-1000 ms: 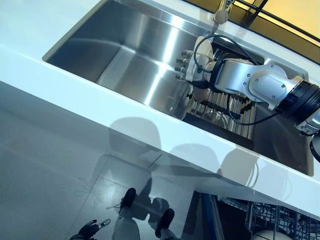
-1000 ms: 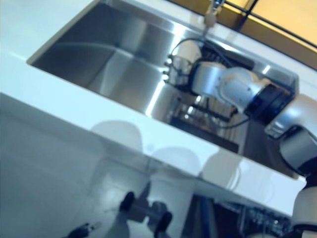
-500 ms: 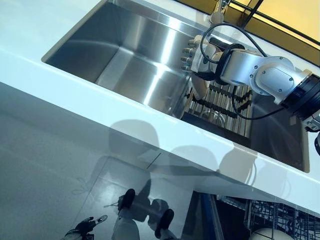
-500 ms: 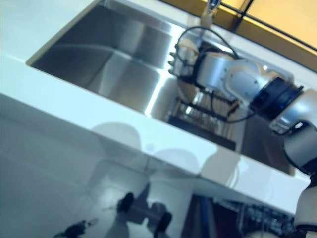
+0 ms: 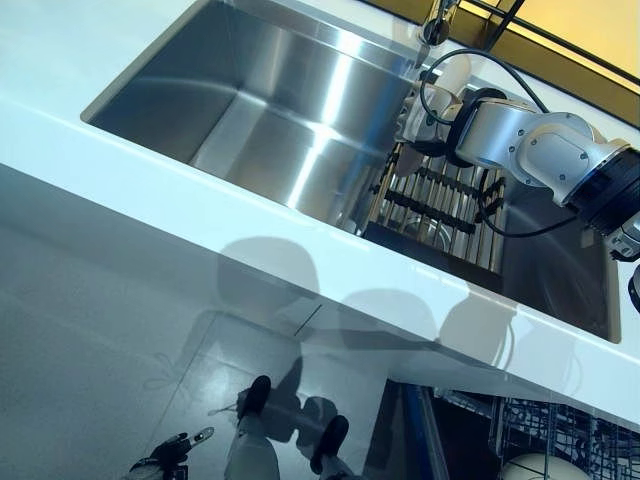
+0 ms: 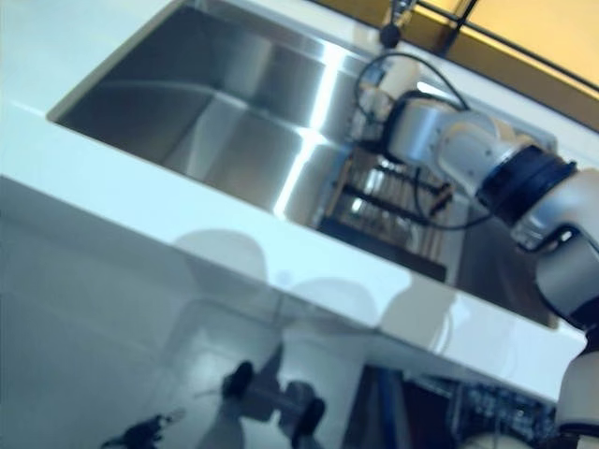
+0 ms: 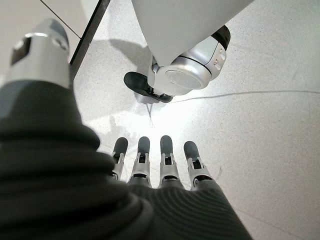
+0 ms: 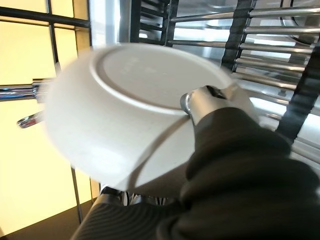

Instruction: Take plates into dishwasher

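A white plate [image 8: 130,115] is held in my right hand [image 8: 200,102], with the thumb pressed on its underside; the fingers are hidden behind it. In the left eye view that hand [image 5: 420,108] is above the far end of the dark drying rack [image 5: 450,200] in the sink, near the faucet [image 5: 437,25], and the plate's pale edge [image 5: 455,72] shows just past it. My left hand [image 7: 150,165] hangs low over the floor, fingers straight and holding nothing. It also shows small at the bottom [image 5: 165,462].
The steel sink basin [image 5: 280,110] lies left of the rack, behind the white counter edge [image 5: 200,200]. At the lower right is the open dishwasher's wire rack [image 5: 570,435] with a white dish [image 5: 530,468] in it.
My right hand has risen from the rack with the plate and moved back and to the right, toward the faucet. The left hand has stayed low.
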